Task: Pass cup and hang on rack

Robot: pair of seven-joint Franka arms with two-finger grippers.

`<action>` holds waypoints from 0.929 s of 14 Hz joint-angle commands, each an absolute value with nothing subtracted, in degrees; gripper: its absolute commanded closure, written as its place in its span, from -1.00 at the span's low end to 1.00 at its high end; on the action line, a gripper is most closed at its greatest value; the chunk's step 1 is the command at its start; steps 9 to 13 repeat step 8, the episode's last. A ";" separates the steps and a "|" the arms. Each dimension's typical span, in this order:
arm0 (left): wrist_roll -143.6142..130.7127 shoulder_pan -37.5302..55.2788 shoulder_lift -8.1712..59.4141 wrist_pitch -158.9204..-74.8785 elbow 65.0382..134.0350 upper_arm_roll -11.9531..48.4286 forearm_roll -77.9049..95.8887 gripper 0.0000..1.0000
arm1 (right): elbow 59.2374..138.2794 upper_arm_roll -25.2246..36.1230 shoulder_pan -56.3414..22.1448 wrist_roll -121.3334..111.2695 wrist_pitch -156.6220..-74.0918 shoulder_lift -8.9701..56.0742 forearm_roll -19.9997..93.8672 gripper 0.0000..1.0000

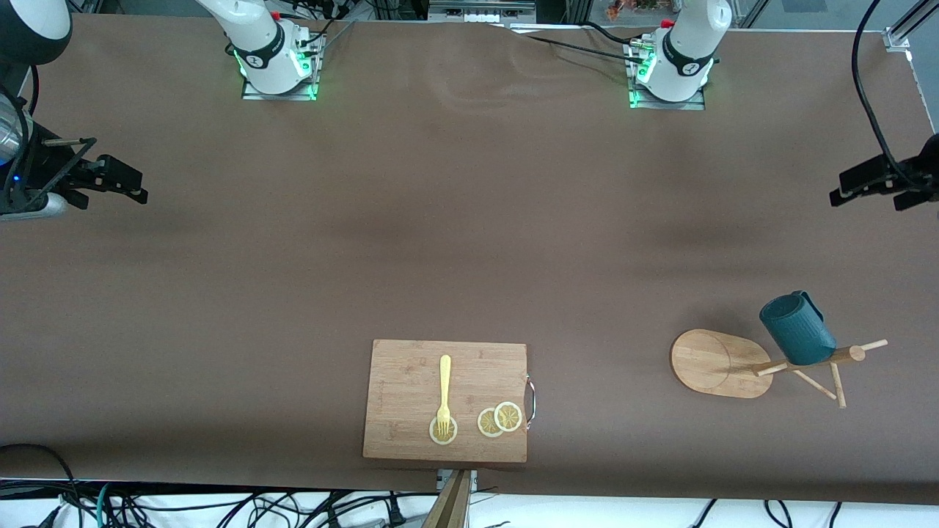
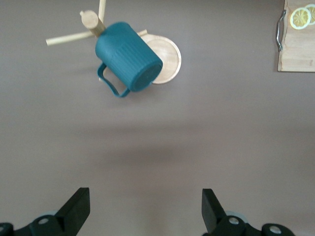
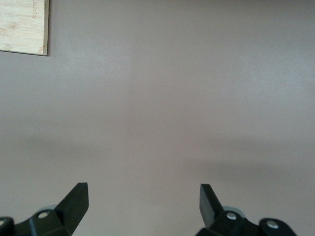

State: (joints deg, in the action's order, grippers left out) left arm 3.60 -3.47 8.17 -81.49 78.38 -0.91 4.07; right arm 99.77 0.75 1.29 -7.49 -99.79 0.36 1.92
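Observation:
The dark teal ribbed cup (image 1: pixel 796 330) hangs on a peg of the bamboo rack (image 1: pixel 715 363), which stands toward the left arm's end of the table, near the front camera. The left wrist view shows the cup (image 2: pixel 129 56) with its bottom toward the camera, its handle on the side away from the post, and the rack's oval base (image 2: pixel 170 54) under it. My left gripper (image 1: pixel 866 198) is open and empty, raised over the left arm's end of the table, apart from the cup; it also shows in its wrist view (image 2: pixel 146 201). My right gripper (image 1: pixel 110 198) is open and empty over the right arm's end; its wrist view (image 3: pixel 143 199) shows bare table below and a corner of the cutting board.
A rectangular wooden cutting board (image 1: pixel 396 367) lies near the front camera at mid-table, with a yellow fork (image 1: pixel 444 389) and lemon slices (image 1: pixel 500 419) on it. Its edge shows in the left wrist view (image 2: pixel 298 49) and the right wrist view (image 3: pixel 23 24).

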 commanded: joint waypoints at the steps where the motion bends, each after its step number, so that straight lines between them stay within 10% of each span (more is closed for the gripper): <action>1: 0.45 -3.25 8.00 -80.42 78.49 0.70 2.72 -1.00 | 99.05 0.79 1.23 -7.21 -99.14 0.44 2.72 -1.00; 13: 0.26 -3.16 9.58 -79.72 78.40 0.79 2.11 -1.00 | 99.05 0.79 1.32 -7.29 -99.49 0.53 2.72 -1.00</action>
